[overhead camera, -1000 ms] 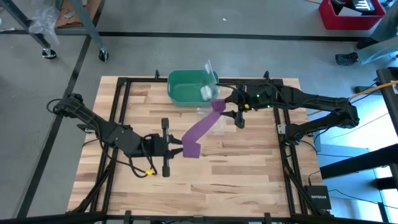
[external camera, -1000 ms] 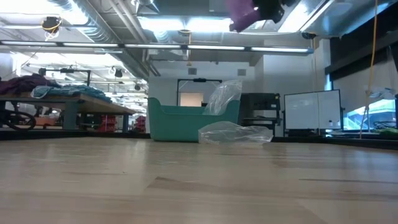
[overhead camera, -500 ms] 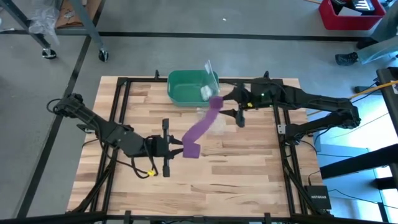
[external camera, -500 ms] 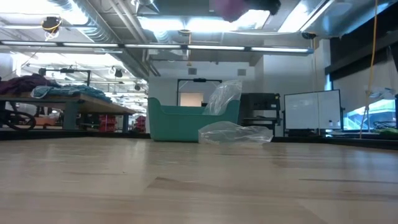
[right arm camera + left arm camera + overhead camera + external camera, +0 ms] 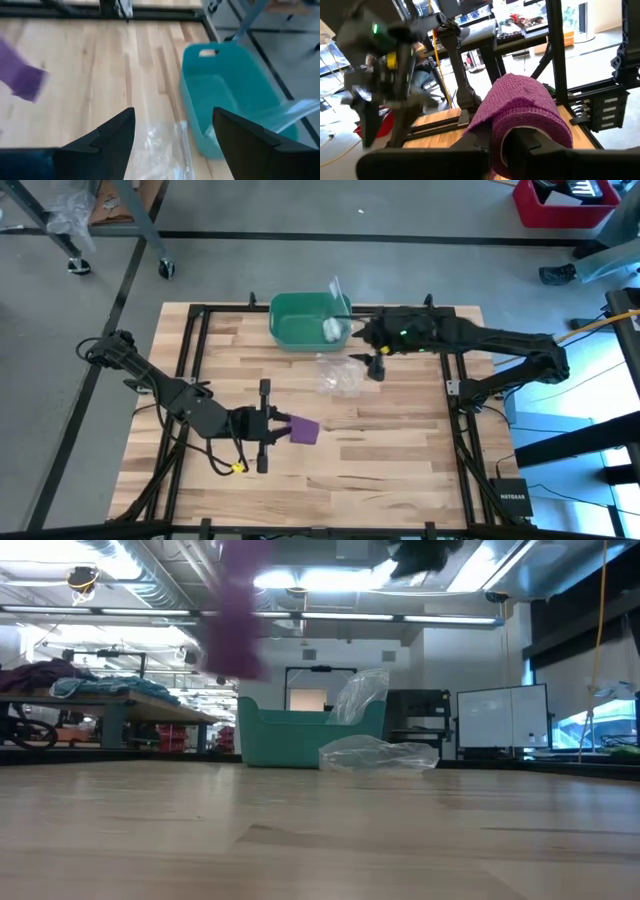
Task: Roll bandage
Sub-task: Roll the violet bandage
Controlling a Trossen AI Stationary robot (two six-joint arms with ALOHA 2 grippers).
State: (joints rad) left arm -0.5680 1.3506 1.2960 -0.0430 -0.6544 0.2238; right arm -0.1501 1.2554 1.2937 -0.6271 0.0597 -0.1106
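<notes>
The purple soft fabric bandage (image 5: 303, 430) is pinched at one end by the left gripper (image 5: 277, 426), whose fingers are closed tight on it; in the left wrist view the bandage (image 5: 525, 112) is draped in a loop over the gripper's fingers (image 5: 520, 145), and from table height it hangs as a blurred purple strip (image 5: 236, 610) well above the wood. It does not look rolled yet: I judge the task to be at its early stage, with the strip gathered at the left gripper but no neat, compact roll formed, so the winding itself is left to do. The right gripper (image 5: 371, 360) holds nothing, its fingers spread wide (the right wrist view shows bare wood between them), and it hovers well apart from the bandage. Just beside the right gripper stand a teal plastic bin (image 5: 307, 320) and a crumpled clear plastic bag (image 5: 338, 375), with a small white roll (image 5: 331, 330) inside the bin. The surface is a light wooden butcher-block bench (image 5: 400, 450) framed by black metal rails. Beyond it lies a grey concrete floor with a red crate (image 5: 560, 202) far off, and the low view shows a workshop with ceiling strip lights, tables heaped with cloth, and monitors.
</notes>
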